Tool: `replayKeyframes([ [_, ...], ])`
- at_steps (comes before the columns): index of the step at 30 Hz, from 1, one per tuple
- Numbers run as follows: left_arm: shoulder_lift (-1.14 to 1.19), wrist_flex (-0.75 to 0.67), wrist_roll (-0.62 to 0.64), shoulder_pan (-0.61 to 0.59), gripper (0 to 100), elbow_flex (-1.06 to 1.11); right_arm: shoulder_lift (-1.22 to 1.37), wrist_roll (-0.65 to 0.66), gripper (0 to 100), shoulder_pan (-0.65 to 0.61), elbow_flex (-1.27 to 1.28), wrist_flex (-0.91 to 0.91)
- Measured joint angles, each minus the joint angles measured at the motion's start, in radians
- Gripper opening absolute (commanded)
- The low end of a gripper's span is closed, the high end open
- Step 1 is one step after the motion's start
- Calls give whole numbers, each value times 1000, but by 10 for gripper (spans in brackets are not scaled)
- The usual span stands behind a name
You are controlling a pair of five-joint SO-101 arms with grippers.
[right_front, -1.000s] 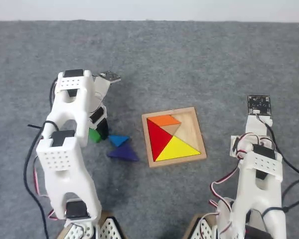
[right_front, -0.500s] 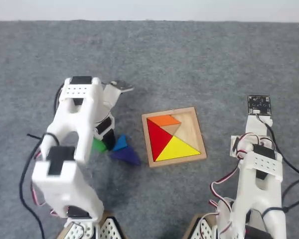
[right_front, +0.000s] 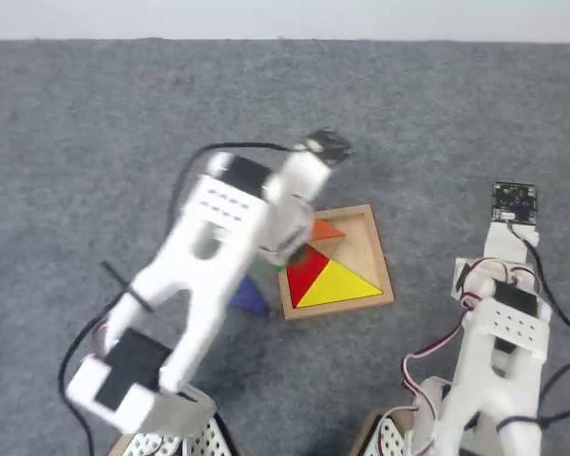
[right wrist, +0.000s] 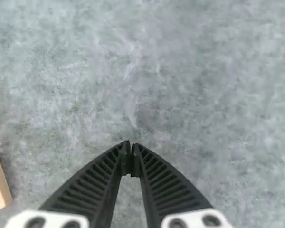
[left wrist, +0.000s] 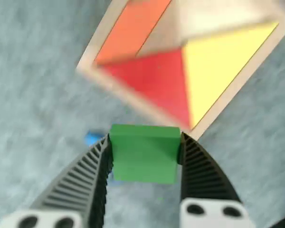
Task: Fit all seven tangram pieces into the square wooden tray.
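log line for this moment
left claw: shut on green piece, by tray edge | right claw: shut, over carpet | in tray: orange piece, red piece, yellow piece | purple piece: on carpet

The left arm [right_front: 218,247] overhangs the left edge of the tray [right_front: 380,252]; the carpet [right_front: 437,133] far and right of it lies open.

Grey carpet-like table covering [right_front: 437,114], pale wall strip [right_front: 285,19] along far edge
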Motion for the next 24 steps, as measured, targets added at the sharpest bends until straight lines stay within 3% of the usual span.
replayKeyframes([
  [7,258,-32,169,72,80,-219,-106,6,13,21,0,95],
  [14,430,-34,252,144,80,-408,-129,14,13,123,0,114],
  [24,680,-44,374,157,84,-598,-129,15,13,135,0,114],
])
